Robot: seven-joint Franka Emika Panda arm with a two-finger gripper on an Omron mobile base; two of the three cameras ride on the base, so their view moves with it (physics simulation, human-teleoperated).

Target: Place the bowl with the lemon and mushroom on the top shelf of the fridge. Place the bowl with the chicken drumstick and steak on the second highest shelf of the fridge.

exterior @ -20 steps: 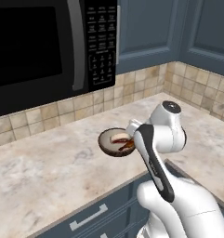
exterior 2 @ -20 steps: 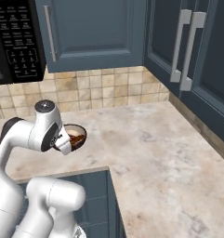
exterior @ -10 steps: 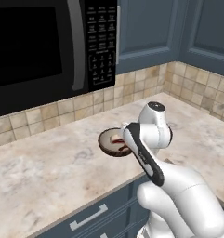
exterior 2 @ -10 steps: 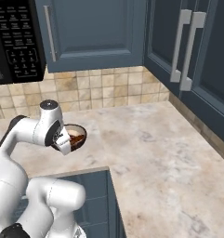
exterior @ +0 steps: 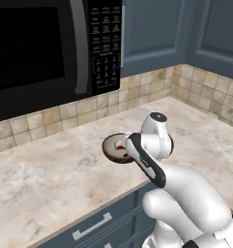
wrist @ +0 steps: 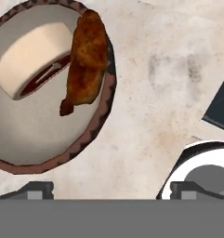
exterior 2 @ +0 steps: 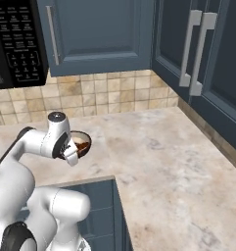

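The small dark-brown round bowl with a pale inside (wrist: 48, 88) sits on the beige marbled stone counter (exterior: 55, 179) below the black microwave (exterior: 50, 43), and it holds a browned chicken drumstick (wrist: 88, 58) and a pale, red-edged slab of steak (wrist: 34, 60), so this is the bowl meant for the second highest shelf. The two-finger gripper (wrist: 111, 190) hangs right over it, off to one side of the rim; its dark tips stand wide apart with nothing between them (open and empty, by the hand view). I judge the step in hand to be the approach for grasping this bowl. The next move calls for shifting until one finger is inside the rim and one outside, then descending and closing.
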